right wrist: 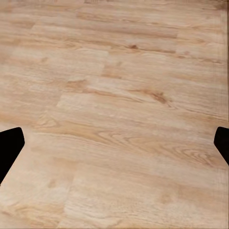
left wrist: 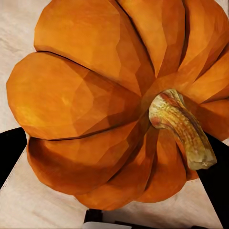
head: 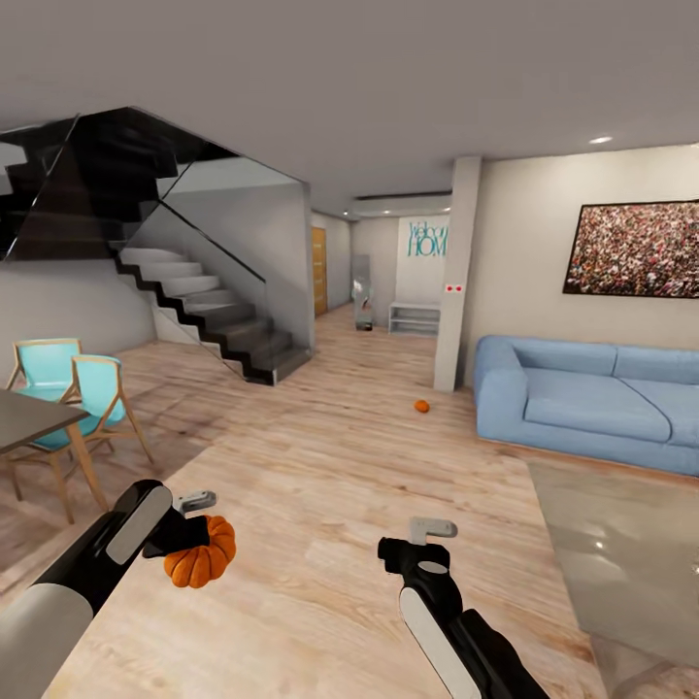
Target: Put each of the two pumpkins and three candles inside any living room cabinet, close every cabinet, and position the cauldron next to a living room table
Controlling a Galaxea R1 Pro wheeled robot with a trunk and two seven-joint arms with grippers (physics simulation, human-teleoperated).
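The left gripper (head: 199,539) is carrying one pumpkin (head: 201,553) clamped between its fingers at seven o'clock, while the right gripper (head: 427,544) is hanging wide and empty at five o'clock. The second pumpkin (head: 421,406) is lying on the wood floor (head: 320,466) near four o'clock, just beside the blue sofa (head: 592,398). Stowing the carried one looks next, calling for a cabinet; bare floor is offering room between dining table (head: 29,417) and grey table (head: 631,553).

Wood floor (head: 320,485) w/ 1 pumpkin (head: 421,406) near blue sofa (head: 592,398).
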